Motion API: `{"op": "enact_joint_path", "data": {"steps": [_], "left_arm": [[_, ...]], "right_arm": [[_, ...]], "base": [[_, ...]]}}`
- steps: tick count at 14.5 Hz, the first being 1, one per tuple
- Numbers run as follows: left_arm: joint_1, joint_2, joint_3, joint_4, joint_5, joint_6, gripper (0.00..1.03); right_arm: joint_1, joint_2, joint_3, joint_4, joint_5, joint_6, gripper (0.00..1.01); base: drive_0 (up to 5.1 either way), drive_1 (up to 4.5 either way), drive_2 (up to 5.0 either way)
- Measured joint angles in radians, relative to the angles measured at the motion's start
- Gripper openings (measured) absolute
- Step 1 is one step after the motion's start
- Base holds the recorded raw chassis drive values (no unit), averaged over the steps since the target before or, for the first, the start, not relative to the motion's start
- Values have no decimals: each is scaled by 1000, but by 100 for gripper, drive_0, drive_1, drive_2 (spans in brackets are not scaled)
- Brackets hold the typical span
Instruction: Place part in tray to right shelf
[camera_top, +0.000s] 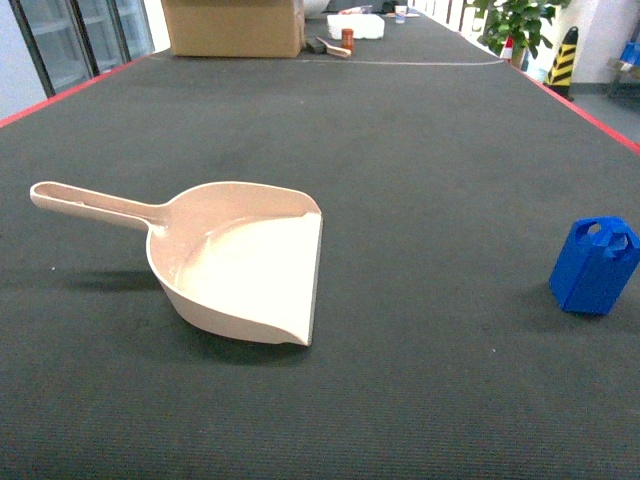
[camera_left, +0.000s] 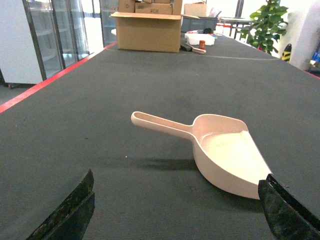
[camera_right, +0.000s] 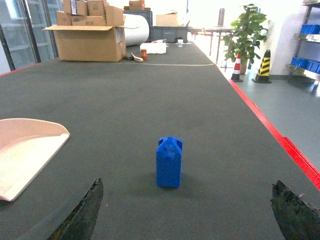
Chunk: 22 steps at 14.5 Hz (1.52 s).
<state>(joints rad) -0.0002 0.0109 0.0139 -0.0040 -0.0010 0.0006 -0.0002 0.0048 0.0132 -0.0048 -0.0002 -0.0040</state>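
The left gripper (camera_left: 177, 210) shows in its own wrist view as two dark, worn fingertips (camera_left: 70, 212) at the bottom corners of the picture, set wide apart. It holds nothing and touches nothing that can be seen. Ahead of it, the tray (camera_left: 225, 155) lies flat on the dark grey mat (camera_left: 100, 100), its long handle pointing up and to the left in that view, its flat front lip running down toward the right-hand fingertip and ending just beside it; whether they touch cannot be told.

The right gripper (camera_right: 185, 212) is likewise spread wide, its two dark fingertips (camera_right: 82, 212) at the lower corners of its wrist view, gripping nothing. The part (camera_right: 169, 162) stands upright on the mat ahead of the gap between them, apart from both fingertips, its peaked top with rounded holes facing up. A corner of the tray reaches in at the left edge of that view, well apart from the part.

In the head view neither gripper appears. The tray sits left of centre with its handle toward the left and its grey-edged lip facing right; the part stands near the right edge, well apart from the tray. The mat has a red border (camera_top: 590, 118). At the far end sit a cardboard box (camera_top: 233, 27) and a potted plant (camera_top: 515, 25). A yellow-and-black cone (camera_top: 562, 58) stands on the floor beyond the right border.
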Motion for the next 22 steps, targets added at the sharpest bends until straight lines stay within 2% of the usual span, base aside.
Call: {"op": "enact_joint_path", "data": {"steps": [16, 17, 18, 19, 21, 22], "left_arm": [[0, 0, 0, 0, 0, 0, 98], [-3, 9, 4, -28, -8, -6, 98], [-8, 132, 60, -127, -17, -68, 98], [6, 301, 82, -20, 26, -147, 98], [18, 503, 110, 149, 78, -245, 98], [34, 668, 151, 270, 126, -319, 98]], "right_arm": [[0, 0, 0, 0, 0, 0, 98], [0, 0, 0, 0, 0, 0, 98], [0, 0, 0, -1, 0, 0, 98], [0, 0, 0, 0, 0, 0, 98], [0, 0, 0, 0, 0, 0, 98], [0, 0, 0, 0, 0, 0, 98]], "base": [[0, 0, 0], [0, 0, 0], [0, 0, 0], [0, 0, 0], [0, 0, 0], [0, 0, 0]]}}
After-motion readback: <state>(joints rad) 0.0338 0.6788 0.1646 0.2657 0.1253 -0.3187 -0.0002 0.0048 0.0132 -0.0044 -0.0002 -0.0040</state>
